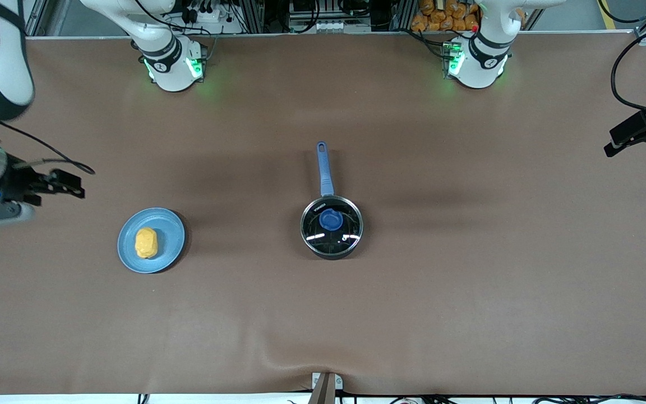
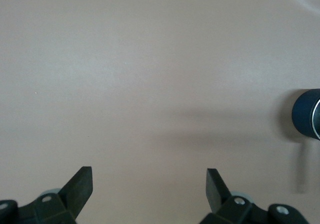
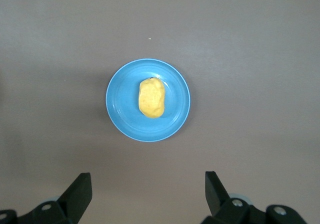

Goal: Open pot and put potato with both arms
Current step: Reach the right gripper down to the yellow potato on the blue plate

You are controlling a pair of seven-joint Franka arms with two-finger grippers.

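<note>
We are looking at the opening step of the task: nothing is grasped yet, and both arms are holding high at the two ends of the surface.

The pot is sitting near the middle of the surface, well apart from both hands, with its blue handle pointing toward the robots' bases. The glass lid is resting on the pot, its blue knob at the centre, so the pot is not yet opened.

The potato is lying on the blue plate, which is sitting toward the right arm's end of the surface.

The right hand is hanging over the surface with its fingers spread wide and nothing between them. In the right wrist view the plate and potato are lying ahead of its fingertips, roughly centred between them but well apart from them.

The left hand is hovering over bare surface at the left arm's end, fingers likewise spread wide and holding nothing. In the left wrist view only the edge of the pot is showing, off to one side of the hand.

We judge that the next move is calling for the left hand to travel over the pot, descend on the knob and close on it, lifting the lid straight up. Meanwhile the right hand is needing to drop over the potato, fingers straddling its narrow width. The knob is small and rounded, so the approach has to be well centred.
</note>
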